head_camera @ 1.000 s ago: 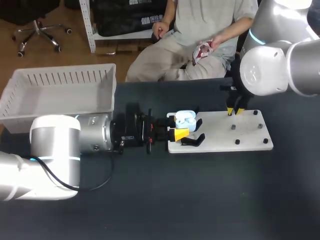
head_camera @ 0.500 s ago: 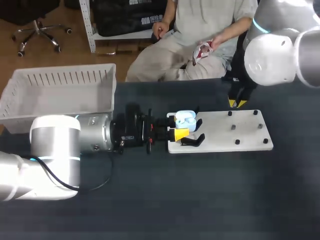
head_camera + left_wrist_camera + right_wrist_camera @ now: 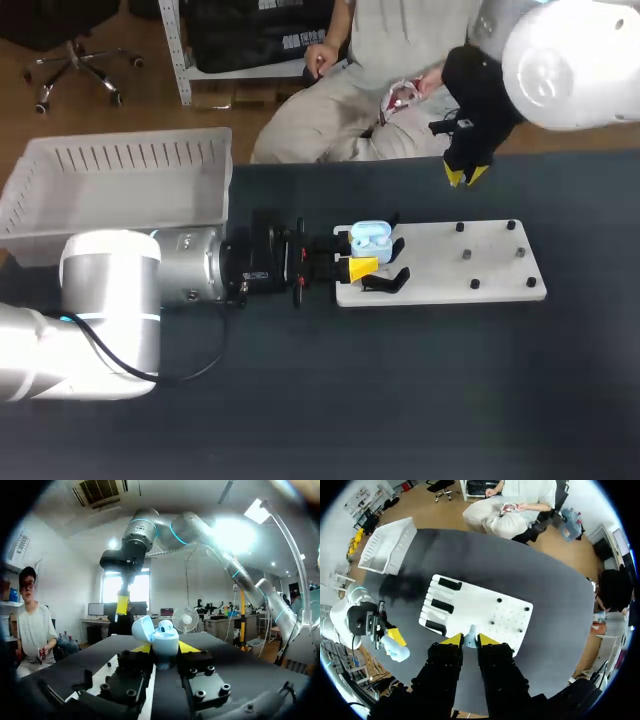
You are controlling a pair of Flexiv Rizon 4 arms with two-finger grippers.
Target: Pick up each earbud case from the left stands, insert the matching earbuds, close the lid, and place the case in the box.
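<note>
Our left gripper (image 3: 165, 647) is clamped on the earbud case (image 3: 161, 639). Its two yellow tips press the pale blue case from both sides, and the lid (image 3: 142, 628) stands open, tilted back. A pale rounded piece shows inside the open case, but we cannot tell if it is an earbud. We hold the case over the left end of the white board (image 3: 440, 270), where the black stands (image 3: 386, 282) are fixed. One stand shows just beside the case, on the near side. The left arm (image 3: 110, 300) lies low over the dark table (image 3: 400, 400) and comes to the board from its left.

Our right gripper (image 3: 470, 639) has its fingers close together. A small pale earbud (image 3: 470, 636) sits between the yellow tips, and as far as we can see it is touched from both sides. This gripper hangs high, beyond the far long edge of the board, and it is well apart from the case.

On the right part of the board stand several small black pegs (image 3: 467, 255), apart from each other. The white box (image 3: 120, 190) with slotted walls stands to the left of the board and a little further back, well apart from it.
</note>
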